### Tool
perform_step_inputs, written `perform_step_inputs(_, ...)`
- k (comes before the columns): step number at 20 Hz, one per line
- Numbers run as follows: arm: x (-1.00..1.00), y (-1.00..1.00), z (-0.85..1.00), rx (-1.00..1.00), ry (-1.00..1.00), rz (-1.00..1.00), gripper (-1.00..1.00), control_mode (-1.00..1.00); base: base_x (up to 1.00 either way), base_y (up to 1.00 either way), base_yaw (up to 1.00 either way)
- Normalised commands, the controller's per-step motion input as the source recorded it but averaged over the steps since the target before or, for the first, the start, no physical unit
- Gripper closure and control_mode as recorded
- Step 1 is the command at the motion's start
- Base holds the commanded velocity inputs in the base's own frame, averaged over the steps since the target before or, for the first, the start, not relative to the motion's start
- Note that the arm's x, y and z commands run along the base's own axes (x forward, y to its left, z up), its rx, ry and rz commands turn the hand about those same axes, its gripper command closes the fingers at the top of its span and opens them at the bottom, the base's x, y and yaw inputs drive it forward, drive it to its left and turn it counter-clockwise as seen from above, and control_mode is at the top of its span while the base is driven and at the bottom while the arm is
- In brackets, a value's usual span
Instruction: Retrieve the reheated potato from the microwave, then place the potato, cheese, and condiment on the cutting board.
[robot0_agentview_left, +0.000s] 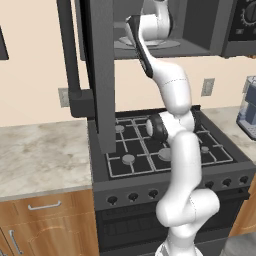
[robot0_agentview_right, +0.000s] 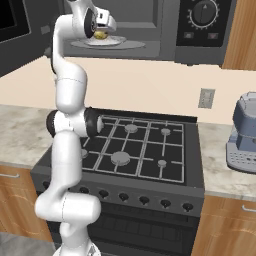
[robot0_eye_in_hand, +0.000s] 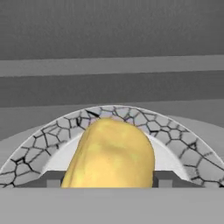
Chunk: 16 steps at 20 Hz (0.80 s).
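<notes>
Two dark fingertips (robot0_eye_in_hand: 52, 179) rise at the bottom of the hand view, one on each side of the potato (robot0_eye_in_hand: 110, 155), each right against its flank; no gap can be seen at either side. The jaws stand at a middling width, set about the potato; whether they press it or merely bracket it cannot be told. The potato, a smooth yellowish oval, lies on a plate (robot0_eye_in_hand: 39, 144) with a cracked-mosaic rim and a pale centre. Its lower part is cut off at the bottom of the hand view, so its contact with the plate is not visible there.

From the right base view, the gripper (robot0_agentview_right: 101, 31) reaches into the open cavity of the microwave (robot0_agentview_right: 150, 30), which sits above the stove (robot0_agentview_right: 135, 150). A small yellow patch of the potato shows just below the hand, over the plate on the grey turntable (robot0_agentview_right: 132, 45). The fingers themselves are too small to resolve here.

From the left base view, the open microwave door (robot0_agentview_left: 97, 75) hangs edge-on in the foreground and hides the left part of the cavity. The hand's white body covers the potato and part of the plate. The control panel with its round knob (robot0_agentview_right: 204, 11) is cropped at the top edge, and a coffee machine (robot0_agentview_right: 242, 140) is cut off at the right edge.
</notes>
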Motion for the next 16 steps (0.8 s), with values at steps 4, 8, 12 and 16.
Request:
perform_step_inputs(4, -0.68, -0.16, -0.01, 0.06, -0.01, 0.00, 1.00, -1.00, 0.00, 0.00, 0.00)
perform_step_inputs(8, -0.84, -0.21, -0.30, 0.00, -0.13, 0.00, 1.00, -1.00, 0.00, 0.00, 0.00)
perform_step_inputs(12, -0.91, -0.14, -0.18, 0.03, -0.28, 0.00, 1.00, -1.00, 0.00, 0.00, 0.00)
perform_step_inputs(16, -0.94, -0.05, -0.45, 0.02, -0.30, 0.03, 1.00, -1.00, 0.00, 0.00, 0.00)
